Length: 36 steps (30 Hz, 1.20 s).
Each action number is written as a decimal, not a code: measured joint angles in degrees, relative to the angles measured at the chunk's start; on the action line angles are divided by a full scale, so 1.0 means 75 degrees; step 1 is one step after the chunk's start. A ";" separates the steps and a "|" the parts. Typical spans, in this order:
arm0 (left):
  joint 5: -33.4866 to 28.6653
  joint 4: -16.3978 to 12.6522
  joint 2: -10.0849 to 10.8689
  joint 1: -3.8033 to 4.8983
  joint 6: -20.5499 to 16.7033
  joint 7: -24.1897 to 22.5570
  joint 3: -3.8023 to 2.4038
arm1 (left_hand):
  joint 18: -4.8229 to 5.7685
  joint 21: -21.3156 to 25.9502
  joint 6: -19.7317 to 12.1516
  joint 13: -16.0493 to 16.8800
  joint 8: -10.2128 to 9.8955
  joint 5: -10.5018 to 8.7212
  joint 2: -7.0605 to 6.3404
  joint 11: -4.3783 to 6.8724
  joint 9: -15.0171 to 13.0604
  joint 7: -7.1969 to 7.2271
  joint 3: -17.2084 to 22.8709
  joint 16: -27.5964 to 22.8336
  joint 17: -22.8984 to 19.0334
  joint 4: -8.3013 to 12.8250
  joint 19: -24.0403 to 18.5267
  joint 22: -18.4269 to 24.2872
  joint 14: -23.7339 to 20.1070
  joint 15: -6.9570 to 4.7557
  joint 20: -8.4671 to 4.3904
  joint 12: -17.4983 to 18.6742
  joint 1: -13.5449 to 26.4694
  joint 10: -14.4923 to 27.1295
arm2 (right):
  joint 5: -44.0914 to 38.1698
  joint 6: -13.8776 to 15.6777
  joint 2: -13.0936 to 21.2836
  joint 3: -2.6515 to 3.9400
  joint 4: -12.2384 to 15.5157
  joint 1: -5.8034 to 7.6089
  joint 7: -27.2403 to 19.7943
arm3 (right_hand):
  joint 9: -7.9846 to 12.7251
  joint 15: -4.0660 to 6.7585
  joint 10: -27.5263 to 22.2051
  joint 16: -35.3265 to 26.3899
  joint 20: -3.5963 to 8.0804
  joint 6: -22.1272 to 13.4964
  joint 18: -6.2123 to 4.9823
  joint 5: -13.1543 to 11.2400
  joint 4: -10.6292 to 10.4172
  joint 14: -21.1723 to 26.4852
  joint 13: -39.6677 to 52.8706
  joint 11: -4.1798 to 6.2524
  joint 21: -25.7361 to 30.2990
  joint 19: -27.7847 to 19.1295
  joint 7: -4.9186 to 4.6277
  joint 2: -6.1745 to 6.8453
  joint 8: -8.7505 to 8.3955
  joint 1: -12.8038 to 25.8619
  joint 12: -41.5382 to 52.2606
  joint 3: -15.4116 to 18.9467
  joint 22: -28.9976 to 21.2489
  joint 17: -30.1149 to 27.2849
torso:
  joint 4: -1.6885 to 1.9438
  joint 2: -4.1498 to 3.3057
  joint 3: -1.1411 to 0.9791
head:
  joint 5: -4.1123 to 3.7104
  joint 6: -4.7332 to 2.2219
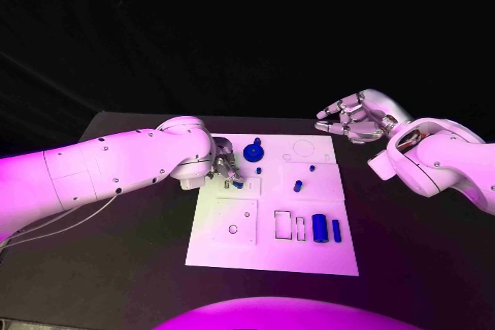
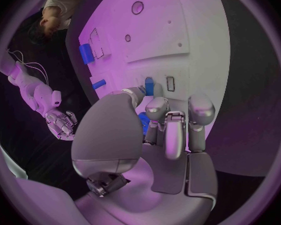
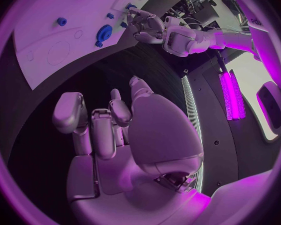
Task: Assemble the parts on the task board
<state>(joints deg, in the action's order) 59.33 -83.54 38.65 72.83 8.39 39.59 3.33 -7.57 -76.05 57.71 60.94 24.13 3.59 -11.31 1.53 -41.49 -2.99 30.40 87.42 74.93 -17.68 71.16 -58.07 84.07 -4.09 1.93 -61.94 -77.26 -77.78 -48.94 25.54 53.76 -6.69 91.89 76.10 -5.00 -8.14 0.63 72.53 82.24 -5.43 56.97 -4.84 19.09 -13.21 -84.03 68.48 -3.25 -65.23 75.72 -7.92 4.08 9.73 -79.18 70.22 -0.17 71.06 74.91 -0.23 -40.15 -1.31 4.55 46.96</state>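
A: Any writing to call out on the task board [image 1: 270,262]?

B: None I can read. It carries only outlined shapes, rectangles and circles, with no letters or numbers beside them.

A: What about the blue parts [image 1: 321,228], any stamp or label?

B: Plain blue, nothing printed that shows from here.

A: And the white arms?

B: A faint dark mark shows on the arm casing in the right wrist view, but it's too small and bent to read.

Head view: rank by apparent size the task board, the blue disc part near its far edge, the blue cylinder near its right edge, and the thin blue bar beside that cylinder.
1. task board
2. blue disc part
3. blue cylinder, close to the disc, so this pair is unsure
4. thin blue bar
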 measured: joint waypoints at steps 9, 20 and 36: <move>0.0001 -0.0001 -0.0002 0.0004 0.0092 0.0007 -0.0003 | -0.0001 -0.0006 0.0021 0.0016 0.0000 0.0000 -0.0010 0.0000 -0.0034 0.0018 0.0025 0.0000 -0.0001 0.0024 0.0032 -0.0016 -0.0028 -0.0027 0.0002 -0.0020 0.0129 0.0000 | 0.0000 0.0000 0.0002 0.0000 0.0005 0.0000 -0.0002 | 0.0000 0.0000 0.0000 0.0000 0.0000 0.0000 0.0000 0.0000 0.0000 0.0000 0.0000 0.0000 0.0000 0.0000 0.0000 0.0000 0.0000 0.0000 0.0000 0.0000 0.0000 0.0000 | 0.0000 0.0000 -0.0001 | -0.0001 0.0016; 0.0001 0.0012 -0.0023 0.0006 0.0182 0.0020 -0.0005 | 0.0117 -0.0006 0.0044 0.0070 0.0036 -0.0022 0.0029 0.0048 -0.0035 0.0020 0.0124 0.0000 -0.0001 0.0082 0.0055 -0.0069 0.0000 -0.0054 0.0000 -0.0055 0.0228 -0.0049 | -0.0001 -0.0001 0.0000 0.0000 0.0006 0.0000 -0.0004 | 0.0000 0.0000 0.0000 0.0000 0.0000 0.0000 0.0000 0.0031 0.0000 0.0000 -0.0007 0.0000 0.0030 0.0000 0.0000 0.0000 0.0000 0.0000 0.0000 0.0000 0.0000 0.0000 | 0.0001 0.0000 -0.0004 | 0.0004 0.0033; -0.0002 0.0176 -0.0147 0.0009 0.0284 0.0042 0.0002 | 0.0115 -0.0067 0.0078 0.0175 0.0122 -0.0038 0.0020 0.0085 -0.0315 0.0047 0.0346 0.0000 -0.0002 0.0304 0.0138 -0.0183 -0.0026 -0.0082 -0.0027 -0.0195 0.0560 -0.0145 | -0.0003 -0.0001 0.0011 0.0000 0.0019 0.0000 -0.0006 | 0.0000 0.0000 0.0000 0.0000 0.0000 -0.0022 0.0000 0.0045 0.0000 0.0000 -0.0009 0.0000 0.0047 0.0000 -0.0022 0.0000 0.0000 0.0000 0.0000 0.0000 0.0000 0.0000 | -0.0005 0.0000 -0.0007 | -0.0008 0.0033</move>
<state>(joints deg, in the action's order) 59.31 -82.22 37.55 72.90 10.52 39.91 3.34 -6.70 -76.55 58.30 62.25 25.05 3.30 -11.16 2.16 -43.85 -2.64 32.99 87.42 74.91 -15.40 72.19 -59.44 83.87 -4.70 1.73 -63.40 -73.06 -78.87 -48.97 25.53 53.85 -6.69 92.03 76.10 -5.05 -8.14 0.63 72.53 82.24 -5.43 56.81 -4.84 19.43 -13.21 -84.03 68.41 -3.25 -64.88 75.72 -8.08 4.08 9.73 -79.18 70.23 -0.17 71.06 74.91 -0.26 -40.15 -1.36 4.49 47.20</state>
